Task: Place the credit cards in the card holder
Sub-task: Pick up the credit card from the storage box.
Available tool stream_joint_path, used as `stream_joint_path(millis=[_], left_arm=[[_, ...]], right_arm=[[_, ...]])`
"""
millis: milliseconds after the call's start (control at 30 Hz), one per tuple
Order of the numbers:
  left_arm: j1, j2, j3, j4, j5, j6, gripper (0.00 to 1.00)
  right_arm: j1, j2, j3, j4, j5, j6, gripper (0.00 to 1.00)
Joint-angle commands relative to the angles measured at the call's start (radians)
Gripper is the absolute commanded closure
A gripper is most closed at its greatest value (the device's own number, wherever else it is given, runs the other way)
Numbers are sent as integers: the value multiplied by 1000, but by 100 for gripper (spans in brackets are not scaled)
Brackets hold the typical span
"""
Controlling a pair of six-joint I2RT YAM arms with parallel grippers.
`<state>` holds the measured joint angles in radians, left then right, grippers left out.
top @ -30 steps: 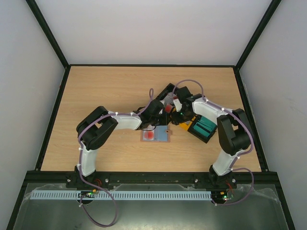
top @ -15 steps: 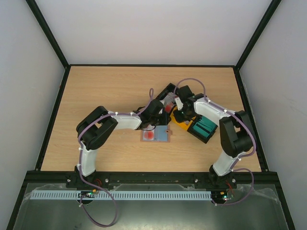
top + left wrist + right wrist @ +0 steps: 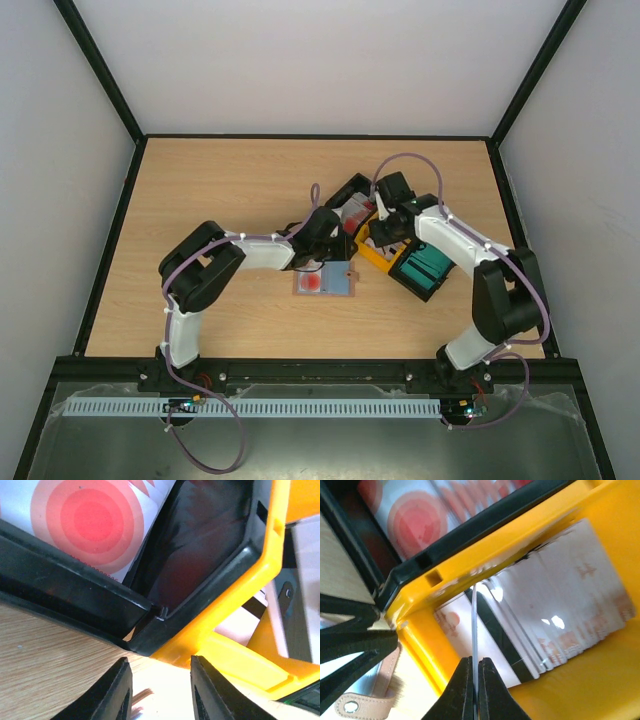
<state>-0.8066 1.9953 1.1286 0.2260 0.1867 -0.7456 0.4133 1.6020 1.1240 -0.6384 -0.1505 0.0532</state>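
Right gripper (image 3: 474, 662): jaws, wide a second ago, now pressed together on single credit card (image 3: 474, 625), held edge-on above whitish card stack (image 3: 560, 610) in yellow tray (image 3: 530, 545). Wrist has risen a little over tray. Judgement: pick made, lift under way, carry next.

Left gripper (image 3: 161, 685): fingers slightly spread, nothing between, low at black tray (image 3: 75, 605) corner.

Card holder (image 3: 325, 282) lies open on table, just beside trays.
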Motion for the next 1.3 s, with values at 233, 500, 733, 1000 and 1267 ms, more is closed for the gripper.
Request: stream_joint_path(millis=[233,500,733,1000,1267], left_arm=[[4,-151,-71,97,33,0,57],[5,-388,-193,200,51,15,41],[2,-533,-278,224,122,20,21],[1,-629,-302,131,148,-106,8],[1,-651,-339,287,289,-209,0]], right_arm=[[-59,-156,-62,148,44,150,98],[-67,-435,-208,353,-114,336,98],[-68,-618,-370,620,-332,565,98],[-68,-718,-497,906,-585,780,98],[-57,-717,-562,1150,-718,930,98]])
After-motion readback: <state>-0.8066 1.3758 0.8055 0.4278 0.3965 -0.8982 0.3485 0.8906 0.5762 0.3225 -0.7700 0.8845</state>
